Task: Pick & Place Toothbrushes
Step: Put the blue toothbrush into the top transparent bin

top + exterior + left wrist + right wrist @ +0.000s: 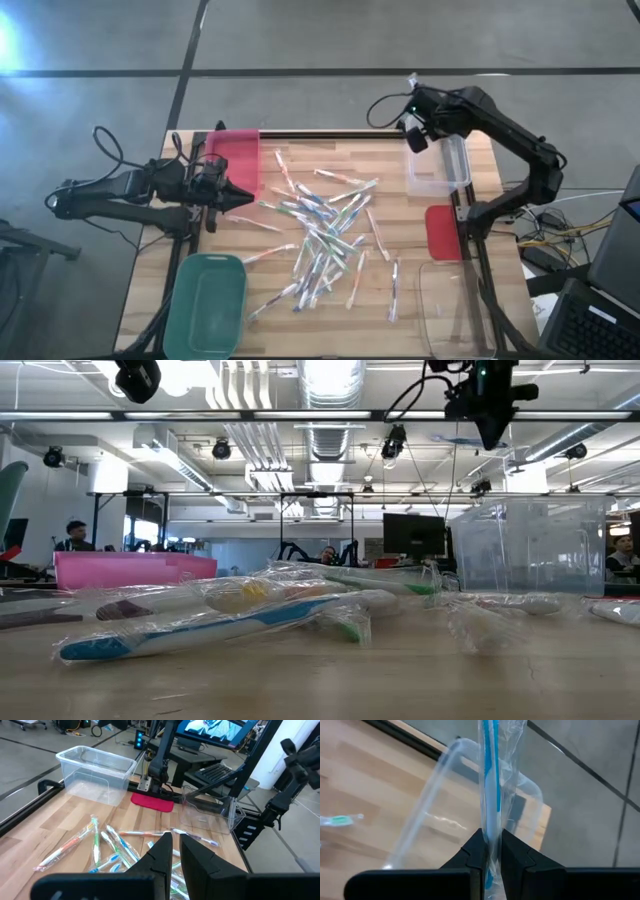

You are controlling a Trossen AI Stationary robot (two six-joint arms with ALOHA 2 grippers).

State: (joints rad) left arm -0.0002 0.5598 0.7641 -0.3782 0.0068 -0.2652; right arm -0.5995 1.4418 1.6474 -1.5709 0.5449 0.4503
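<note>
**Operator:** Where was the toothbrush you had me lift, and which way did it point?

**Observer:** You had a blue-and-white wrapped toothbrush (pixel 489 780) pinched in the right gripper (pixel 490 842). In the right wrist view its long axis ran straight out from between the fingers, in line with them, with the clear wrapper (pixel 512 770) loose around it. It hung over the clear bin (pixel 438 165) at the table's far right edge, beside that bin's rim rather than down inside it.

**Operator:** And the fingers themselves?

**Observer:** You had them pressed nearly together, with only the brush and its wrapper between them. In the low view that gripper (pixel 492 422) hung high above the bin (pixel 525 545), pointing down.

**Operator:** What about the rest of the toothbrushes?

**Observer:** You had left them in a scattered pile (pixel 325 235) across the middle of the wooden table (pixel 270 290), lying flat and pointing every which way, many crossing one another. One pink-accented brush (pixel 379 232) lay apart towards the right.

**Operator:** And my left arm?

**Observer:** You held the left gripper (pixel 243 199) high over the table's left side, its tip aimed at the pile, just short of the nearest brushes. Its fingers (pixel 200 862) were closed together on nothing. The pink bin (pixel 232 152) sat just behind it, the green bin (pixel 206 300) at the near left corner, and a red lid (pixel 442 232) lay by the right rail.
</note>
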